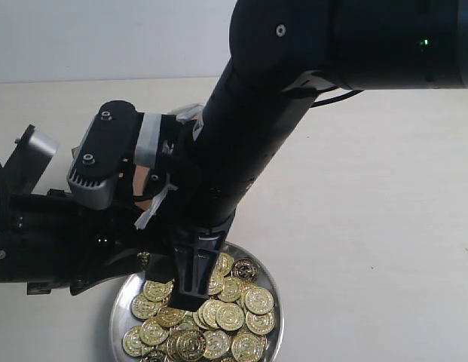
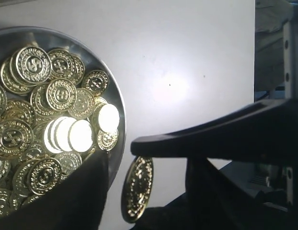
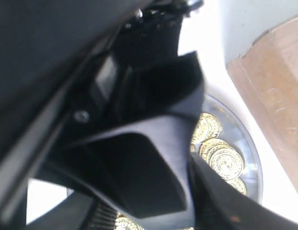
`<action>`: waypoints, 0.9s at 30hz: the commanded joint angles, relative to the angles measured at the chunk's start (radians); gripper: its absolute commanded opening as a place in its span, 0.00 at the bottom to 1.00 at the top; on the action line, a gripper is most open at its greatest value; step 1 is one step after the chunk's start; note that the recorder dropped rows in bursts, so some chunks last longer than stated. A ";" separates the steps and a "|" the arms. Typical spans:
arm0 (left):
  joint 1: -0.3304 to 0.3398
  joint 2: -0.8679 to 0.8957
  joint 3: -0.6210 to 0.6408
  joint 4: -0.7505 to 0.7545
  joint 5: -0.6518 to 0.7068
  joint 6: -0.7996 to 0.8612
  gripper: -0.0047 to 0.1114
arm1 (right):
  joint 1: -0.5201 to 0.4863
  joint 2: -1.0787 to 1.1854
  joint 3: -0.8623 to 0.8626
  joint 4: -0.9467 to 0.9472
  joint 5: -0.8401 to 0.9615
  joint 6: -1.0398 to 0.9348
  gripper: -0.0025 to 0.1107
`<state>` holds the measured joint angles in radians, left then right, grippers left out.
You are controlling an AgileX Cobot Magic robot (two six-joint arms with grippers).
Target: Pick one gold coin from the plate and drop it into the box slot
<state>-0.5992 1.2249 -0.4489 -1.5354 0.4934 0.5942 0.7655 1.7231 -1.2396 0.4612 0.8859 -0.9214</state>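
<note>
My left gripper is closing on one gold coin, held on edge by my right gripper just outside the plate's rim. The silver plate sits at the front of the table, heaped with gold coins. My right gripper reaches down over the coins near the plate's left side. In the right wrist view the left gripper's dark finger covers much of the frame. The brown cardboard box stands beside the plate. Its slot is hidden.
The right arm crosses the middle of the exterior view, covering most of the box and the left arm's wrist. Pale tabletop stretches to the right of the plate.
</note>
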 commanded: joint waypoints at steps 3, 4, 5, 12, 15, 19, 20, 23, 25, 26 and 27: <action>-0.003 0.001 -0.008 -0.015 0.027 0.012 0.26 | 0.001 -0.003 -0.005 0.008 -0.026 -0.006 0.22; -0.003 0.001 -0.008 -0.015 0.027 0.012 0.22 | 0.001 -0.003 -0.005 0.008 -0.026 -0.006 0.22; -0.003 0.001 -0.008 -0.015 0.027 0.012 0.19 | 0.001 -0.003 -0.005 0.008 -0.026 -0.006 0.22; -0.003 0.001 -0.008 -0.015 0.025 0.018 0.04 | 0.001 -0.003 -0.005 0.008 -0.029 -0.006 0.22; -0.003 0.001 -0.008 -0.015 0.025 0.035 0.04 | 0.001 -0.003 -0.005 0.008 -0.029 -0.006 0.22; -0.003 0.001 -0.008 -0.020 0.025 0.065 0.04 | 0.001 -0.003 -0.005 0.008 -0.029 -0.006 0.24; -0.003 0.001 -0.008 -0.020 0.025 0.078 0.04 | 0.001 -0.003 -0.005 0.008 -0.029 -0.006 0.27; -0.003 0.001 -0.008 -0.020 0.025 0.084 0.04 | 0.001 -0.003 -0.005 0.004 -0.029 0.002 0.44; 0.007 0.001 -0.008 -0.020 0.023 0.094 0.04 | 0.001 -0.003 -0.005 -0.010 -0.029 0.011 0.54; 0.015 0.001 -0.008 -0.020 0.023 0.108 0.04 | 0.001 -0.003 -0.005 -0.036 -0.029 0.033 0.58; 0.025 0.001 -0.008 -0.018 0.023 0.115 0.04 | 0.001 -0.003 -0.005 -0.069 -0.029 0.077 0.61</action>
<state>-0.5939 1.2249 -0.4506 -1.5382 0.5102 0.6827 0.7662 1.7231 -1.2396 0.4460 0.8696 -0.9044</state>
